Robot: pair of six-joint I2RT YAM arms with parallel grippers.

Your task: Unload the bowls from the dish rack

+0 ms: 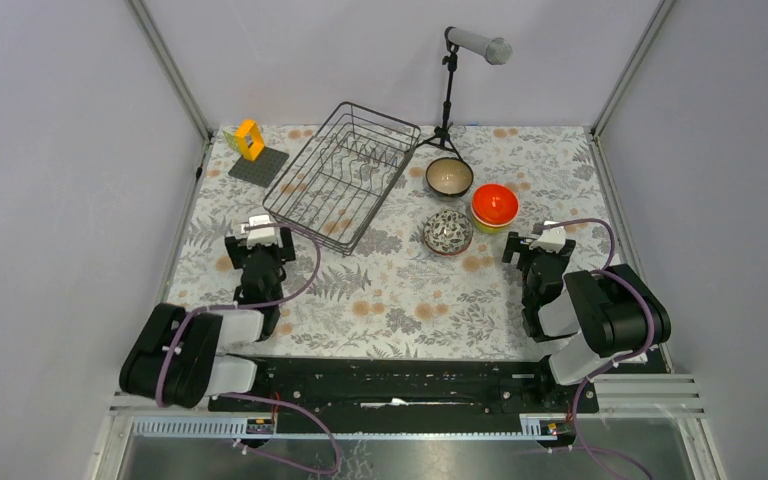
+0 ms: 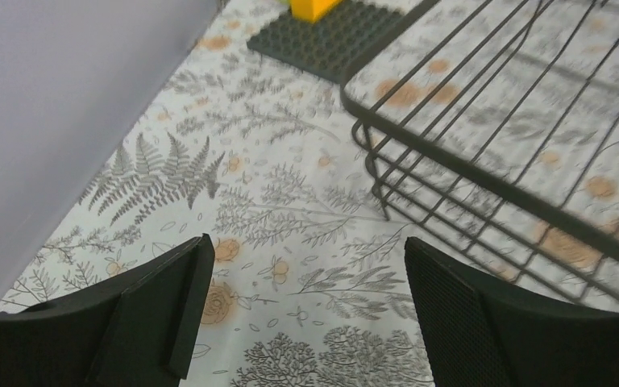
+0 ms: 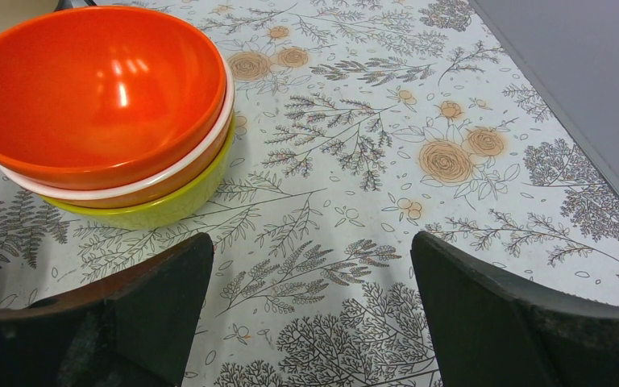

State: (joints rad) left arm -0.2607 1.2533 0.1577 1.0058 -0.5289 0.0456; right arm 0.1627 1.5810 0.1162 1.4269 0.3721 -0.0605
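Plainly, dish rack: only bare tines show inside it from overhead, so the unloading looks finished or nearly so.
Stack of bowls: well to the right of the dish rack, with the orange bowl on top, the yellow-green bowl at the bottom and at least one more rim between. They are nested, I judge, to sit steady and take little room.
Patterned bowl: right of the dish rack's near corner and just beside the stack; whether they touch I cannot tell. It seems mouth-up.
Teal bowl: right of the dish rack's far end, upright and alone, its beige inside showing.
Left gripper: low at the dish rack's near-left corner, jaws spread wide with nothing between them. It is outside the wire wall, not reaching in.
Right gripper: farther right of the dish rack than the stack. Its jaws are wide apart and empty, and it faces the stack, as though nothing is left to carry.
Count: six bowls cannot be confirmed, because the stack's middle layers are hard to separate.
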